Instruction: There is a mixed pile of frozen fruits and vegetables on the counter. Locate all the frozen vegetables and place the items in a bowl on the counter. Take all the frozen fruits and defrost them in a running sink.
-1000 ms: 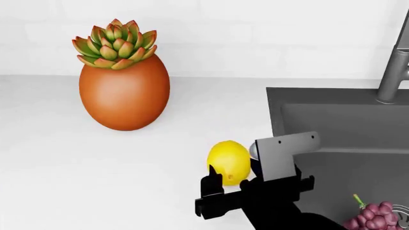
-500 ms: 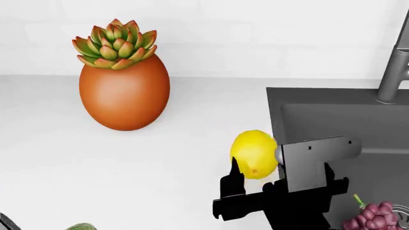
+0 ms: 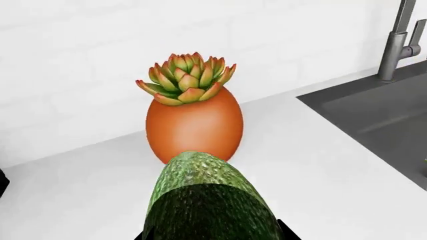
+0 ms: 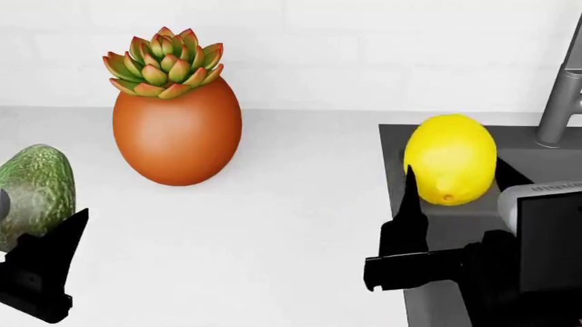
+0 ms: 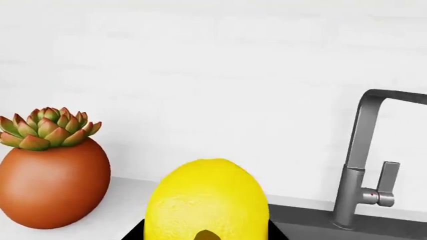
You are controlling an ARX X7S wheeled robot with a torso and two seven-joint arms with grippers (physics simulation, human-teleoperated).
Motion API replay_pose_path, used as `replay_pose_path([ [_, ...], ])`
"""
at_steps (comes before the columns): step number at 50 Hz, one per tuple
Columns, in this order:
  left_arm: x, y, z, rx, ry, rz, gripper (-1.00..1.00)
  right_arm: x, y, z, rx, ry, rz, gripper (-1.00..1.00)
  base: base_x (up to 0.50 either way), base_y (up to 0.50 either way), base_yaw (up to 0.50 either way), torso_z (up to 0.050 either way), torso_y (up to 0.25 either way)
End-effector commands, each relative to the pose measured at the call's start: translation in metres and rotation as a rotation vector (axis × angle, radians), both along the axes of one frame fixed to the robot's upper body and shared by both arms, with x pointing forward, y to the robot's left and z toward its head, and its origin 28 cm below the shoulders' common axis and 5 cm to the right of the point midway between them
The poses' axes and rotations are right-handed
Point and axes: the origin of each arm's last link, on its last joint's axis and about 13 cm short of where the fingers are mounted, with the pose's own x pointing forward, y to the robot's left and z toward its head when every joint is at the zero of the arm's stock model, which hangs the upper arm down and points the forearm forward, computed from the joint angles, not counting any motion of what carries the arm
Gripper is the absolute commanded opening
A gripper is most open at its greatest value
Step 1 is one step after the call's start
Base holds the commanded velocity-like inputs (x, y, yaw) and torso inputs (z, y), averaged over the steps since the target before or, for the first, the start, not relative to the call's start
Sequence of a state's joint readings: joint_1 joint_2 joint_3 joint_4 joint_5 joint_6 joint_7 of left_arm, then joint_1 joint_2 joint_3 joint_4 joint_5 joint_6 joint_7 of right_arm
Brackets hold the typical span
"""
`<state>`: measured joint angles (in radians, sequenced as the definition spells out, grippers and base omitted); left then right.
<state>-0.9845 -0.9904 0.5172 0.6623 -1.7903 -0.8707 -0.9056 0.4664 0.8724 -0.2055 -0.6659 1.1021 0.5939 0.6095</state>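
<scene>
My left gripper is shut on the dark green bumpy avocado, held in the air at the far left of the head view. It fills the near part of the left wrist view as avocado between the jaws of the left gripper. Over the left rim of the dark grey sink, my right gripper is shut on the yellow lemon. The right wrist view shows that lemon close up. The white counter lies below. The bowl, the grapes and the small red fruit are out of view.
An orange egg-shaped pot with a succulent stands on the counter at the back left, against the white wall. The brushed-steel tap rises at the sink's back edge; the same tap shows in the right wrist view.
The right gripper has lifted the lemon up and to the right, from the counter to over the sink's rim. The left gripper has risen into the head view with the avocado.
</scene>
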Motion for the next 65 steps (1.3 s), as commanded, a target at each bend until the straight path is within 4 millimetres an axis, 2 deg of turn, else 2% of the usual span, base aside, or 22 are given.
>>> replay_pose_path([
  [1, 0.0161, 0.0002, 0.0072, -0.091, -0.07, 0.026, -1.0, -0.0124, -0.0078, 0.0158, -0.014, -0.05, -0.049, -1.0, -0.29, 0.0, 0.0, 0.0, 0.0],
  [7, 0.0128, 0.0028, 0.0, -0.113, -0.056, 0.052, -1.0, -0.0166, -0.0097, 0.0156, -0.009, -0.047, -0.049, -1.0, -0.49, 0.0, 0.0, 0.0, 0.0],
  [20, 0.0103, 0.004, 0.0025, -0.117, -0.061, 0.059, -1.0, -0.0123, -0.014, 0.0158, -0.038, -0.062, -0.092, -1.0, -0.49, -0.04, 0.0, 0.0, 0.0],
  [32, 0.008, 0.0077, 0.001, -0.121, -0.062, 0.072, -1.0, -0.0122, -0.0114, 0.0139, -0.032, -0.058, -0.09, -1.0, -0.22, -0.49, 0.0, 0.0, 0.0],
  [65, 0.0094, 0.0016, 0.0001, -0.13, -0.07, 0.055, -1.0, -0.0143, -0.015, 0.0077, -0.014, -0.055, -0.109, -1.0, -0.23, -0.46, 0.0, 0.0, 0.0],
])
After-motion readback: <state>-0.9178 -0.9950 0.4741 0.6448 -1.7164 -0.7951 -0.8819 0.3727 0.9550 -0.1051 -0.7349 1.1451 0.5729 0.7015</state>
